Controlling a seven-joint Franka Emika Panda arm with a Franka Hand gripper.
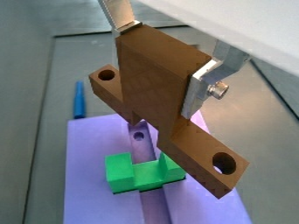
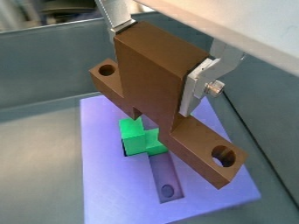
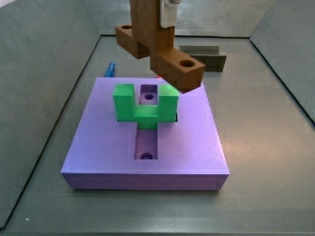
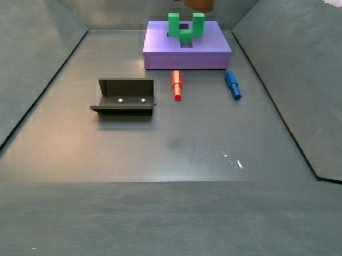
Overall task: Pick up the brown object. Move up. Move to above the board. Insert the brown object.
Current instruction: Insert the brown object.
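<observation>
My gripper (image 1: 162, 63) is shut on the brown object (image 1: 158, 83). Its silver fingers (image 1: 201, 87) clamp the upright bar from both sides, and both wrist views show this (image 2: 160, 59). The crosspiece (image 1: 216, 164) below has a round hole at each end. The brown object (image 3: 160, 46) hangs in the air above the purple board (image 3: 147, 152), over the far end of the green U-shaped block (image 3: 142, 103) and the groove (image 2: 167, 184). It is clear of both. In a side view the piece (image 4: 201, 5) is cut off by the frame edge above the board (image 4: 187, 52).
The dark fixture (image 4: 124, 97) stands on the grey floor in front of the board. A red pen (image 4: 177, 85) and a blue pen (image 4: 233, 84) lie beside the board. The blue pen also shows in a wrist view (image 1: 79, 101). Grey walls enclose the floor.
</observation>
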